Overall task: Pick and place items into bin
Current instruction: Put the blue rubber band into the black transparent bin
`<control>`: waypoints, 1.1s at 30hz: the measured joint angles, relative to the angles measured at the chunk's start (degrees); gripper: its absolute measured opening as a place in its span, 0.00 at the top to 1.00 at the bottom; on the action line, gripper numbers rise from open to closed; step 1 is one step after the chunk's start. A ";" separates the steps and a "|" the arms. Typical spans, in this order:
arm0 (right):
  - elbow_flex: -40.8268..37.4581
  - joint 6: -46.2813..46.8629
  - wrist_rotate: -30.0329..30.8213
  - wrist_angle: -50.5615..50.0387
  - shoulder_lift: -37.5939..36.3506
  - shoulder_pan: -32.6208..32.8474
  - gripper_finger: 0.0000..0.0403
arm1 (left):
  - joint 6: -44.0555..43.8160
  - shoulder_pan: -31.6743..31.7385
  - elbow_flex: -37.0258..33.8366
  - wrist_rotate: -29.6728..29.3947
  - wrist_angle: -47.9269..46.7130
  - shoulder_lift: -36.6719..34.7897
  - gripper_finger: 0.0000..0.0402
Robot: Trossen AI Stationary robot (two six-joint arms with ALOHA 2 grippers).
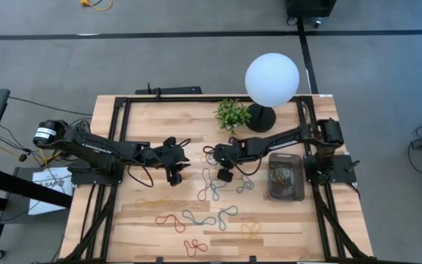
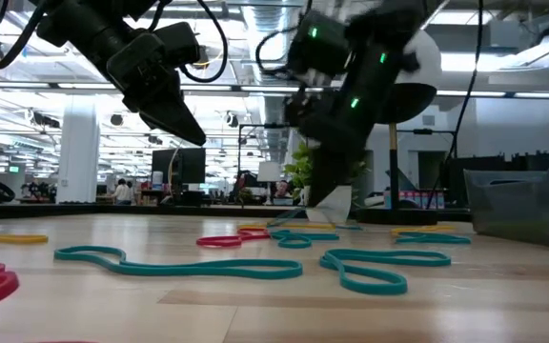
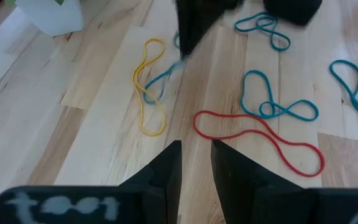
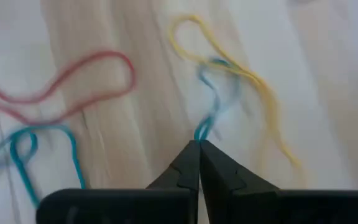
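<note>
- Near the middle of the bench [image 1: 160, 117], the right tool [image 1: 225, 174] hangs low over the scattered bands, its two fingers pressed together with no gap showing between the tips.
- In the right wrist view those closed tips [image 4: 199, 149] pinch the end of a blue band [image 4: 211, 99], which trails away from them across the wood and crosses a yellow band [image 4: 253, 81] lying there.
- The left wrist view shows the same pair from farther off: the yellow loop [image 3: 148, 87] lies flat, with the blue strand [image 3: 166, 76] rising off it toward the right arm's dark fingers.
- The left tool [image 1: 175, 176] sits just left of the right one, above the bench and apart from every band; its fingers [image 3: 169, 165] stand slightly apart, a narrow slit between them, and hold nothing.
- In the low view both tools hang clear of the surface, the left tool [image 2: 174, 114] higher than the right tool [image 2: 324, 186].
- The bin [image 1: 286, 176] stands on the right side of the bench, near the right arm's base, with a few coloured bands already lying inside it.
- Other bands lie loose on the wood nearer the front edge: a red one [image 1: 171, 221], teal ones [image 1: 200, 218], and a yellow one [image 1: 251, 232].
- A small green plant [image 1: 232, 114] and a lamp with a white globe [image 1: 272, 78] stand at the far side of the bench, behind the right arm.
</note>
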 joint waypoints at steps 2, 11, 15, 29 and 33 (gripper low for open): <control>4.45 2.66 3.23 -8.08 -0.86 1.34 0.99 | 0.00 0.00 0.00 0.00 -0.14 0.00 0.81; 20.50 24.10 5.76 -54.62 -6.69 9.01 1.00 | -0.02 0.00 0.00 0.01 -1.99 0.00 0.81; 17.74 38.98 2.57 -61.82 -11.03 12.38 1.00 | -0.04 0.00 0.00 0.00 -3.00 0.00 0.81; -10.38 57.99 0.73 -56.29 -23.63 21.15 1.00 | -0.13 0.00 0.00 0.00 -2.46 0.00 0.81; -14.03 58.64 0.77 -50.58 -23.39 21.04 0.99 | -0.17 0.00 0.00 -0.02 -2.01 0.00 0.81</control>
